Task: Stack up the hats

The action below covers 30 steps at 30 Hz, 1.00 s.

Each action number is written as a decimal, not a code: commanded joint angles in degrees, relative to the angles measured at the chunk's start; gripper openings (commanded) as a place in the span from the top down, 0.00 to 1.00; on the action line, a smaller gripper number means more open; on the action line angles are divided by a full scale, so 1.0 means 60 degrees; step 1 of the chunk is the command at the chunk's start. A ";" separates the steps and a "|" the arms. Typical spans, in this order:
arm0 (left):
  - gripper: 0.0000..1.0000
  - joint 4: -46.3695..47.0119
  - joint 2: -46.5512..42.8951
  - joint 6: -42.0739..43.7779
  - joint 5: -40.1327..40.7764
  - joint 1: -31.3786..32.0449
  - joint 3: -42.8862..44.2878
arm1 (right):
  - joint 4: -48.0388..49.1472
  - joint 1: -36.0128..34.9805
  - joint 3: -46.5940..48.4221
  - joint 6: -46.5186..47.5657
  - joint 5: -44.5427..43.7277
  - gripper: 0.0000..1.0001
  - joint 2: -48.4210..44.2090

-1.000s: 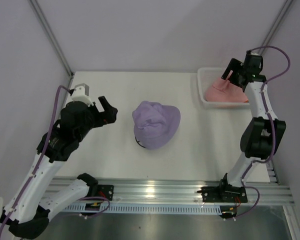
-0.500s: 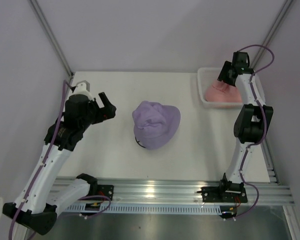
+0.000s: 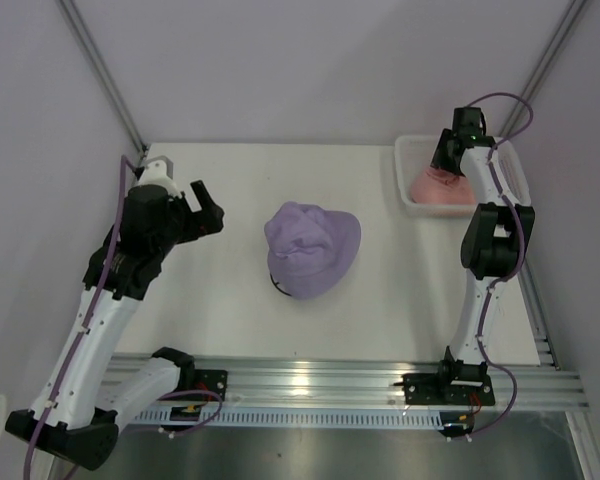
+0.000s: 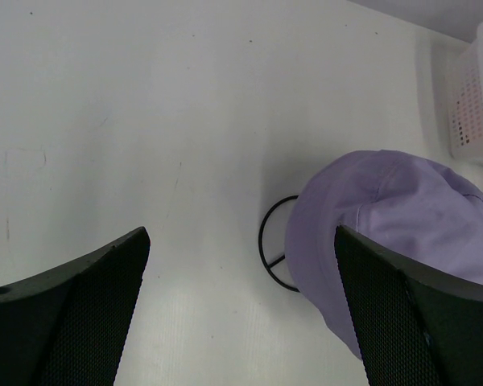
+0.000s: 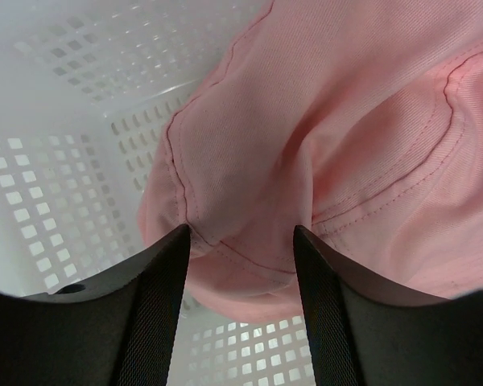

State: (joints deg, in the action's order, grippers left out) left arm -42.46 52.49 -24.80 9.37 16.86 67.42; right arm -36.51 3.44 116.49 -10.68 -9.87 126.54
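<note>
Since a second ago the right arm has come down lower over the basket's middle. The left arm has pulled back from the lavender hat toward the table's left edge.

The right gripper (image 5: 241, 235) is down in the basket (image 5: 64, 161), its jaws part open around a fold of the pink hat (image 5: 346, 121); the fabric lies loose between the two fingers. The pink hat lies inside the basket at the table's far right corner. From above, the arm covers part of it and we cannot make out its brim.

The left gripper (image 3: 208, 205) hangs wide and holds nothing, above bare table (image 3: 230, 300), left of the lavender hat (image 3: 312, 248) and apart from it. That hat sits mid-table on the stand (image 4: 260, 241). The hat hides nearly all of the stand: only an arc of black wire ring at its base shows at the hat's near-left edge, flat on the table. In the left wrist view the hat is cut off at the right and lower edges, and just a corner of the basket shows at the upper right, with pink seen through the mesh.

The basket's mesh holes are sharp on the left and at the bottom in the right wrist view.
</note>
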 commanded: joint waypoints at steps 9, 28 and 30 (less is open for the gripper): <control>0.01 0.0308 -0.0106 0.0193 -0.0403 -0.0144 0.0293 | -0.0697 0.0100 0.0772 0.0168 -0.0728 0.40 -0.0128; 0.01 0.0367 -0.0164 0.0075 -0.0536 -0.0144 0.0204 | 0.0811 0.0496 -0.0401 -0.0213 0.0428 0.58 -0.0480; 0.00 0.0338 -0.0150 0.0075 -0.0521 -0.0144 0.0233 | 0.0827 0.0481 -0.0270 -0.0198 0.0488 0.58 -0.0334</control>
State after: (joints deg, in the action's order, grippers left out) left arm -41.19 52.18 -23.99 6.68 16.69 67.72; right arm -34.63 6.59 113.86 -10.90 -8.29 123.55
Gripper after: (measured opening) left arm 0.994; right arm 0.422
